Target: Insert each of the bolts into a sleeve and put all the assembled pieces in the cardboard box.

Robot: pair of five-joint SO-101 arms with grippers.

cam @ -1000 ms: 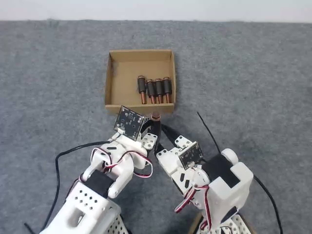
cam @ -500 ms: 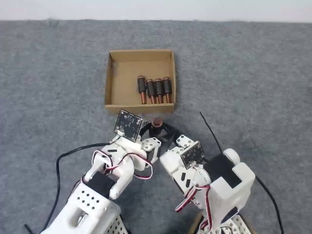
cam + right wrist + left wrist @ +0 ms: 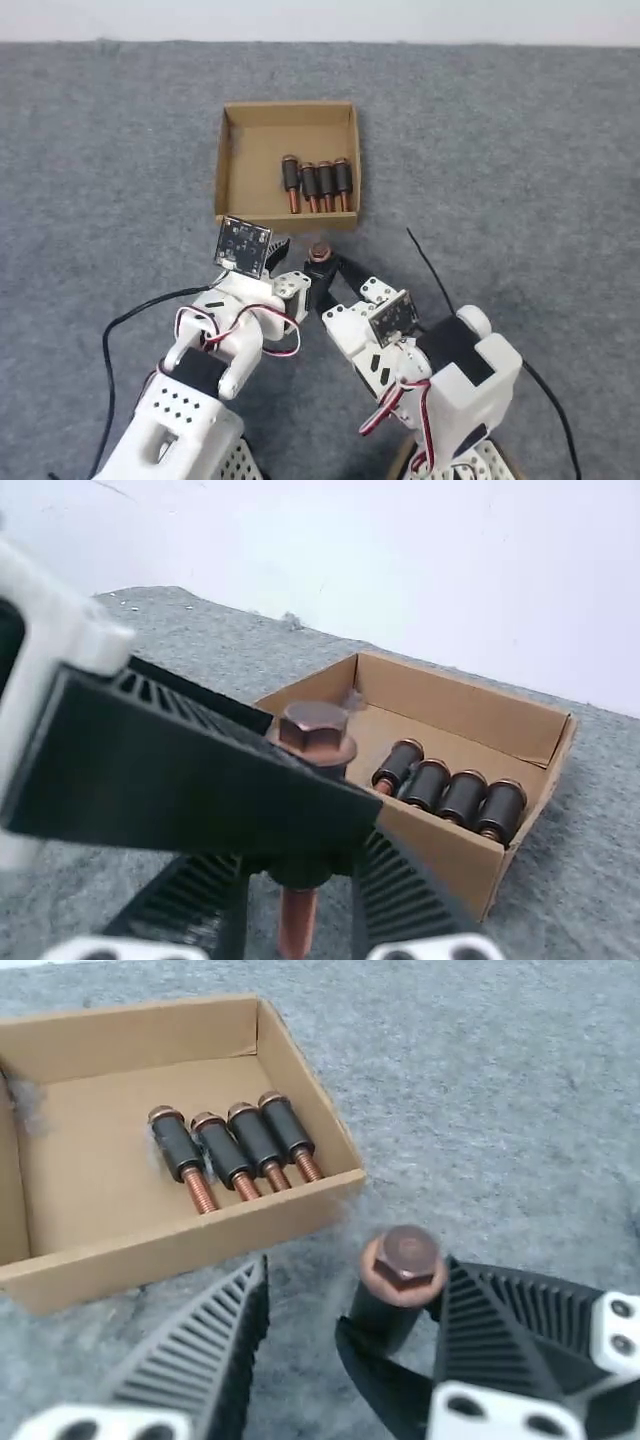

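Grey carpeted table (image 3: 520,150) (bearing cardboard box (image 3: 232,160))

White plastic left arm (image 3: 175,420) and its right twin (image 3: 480,385) both show black servo blocks (image 3: 205,378), looping red wires (image 3: 296,338), ribbed black fingers (image 3: 208,1342).

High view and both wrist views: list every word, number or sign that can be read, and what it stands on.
None readable.
Brown cardboard box: plain, no print.
Small dark circuit boards on both wrists: marks too small to read.
Copper hex-head bolt in black sleeve: no markings visible.
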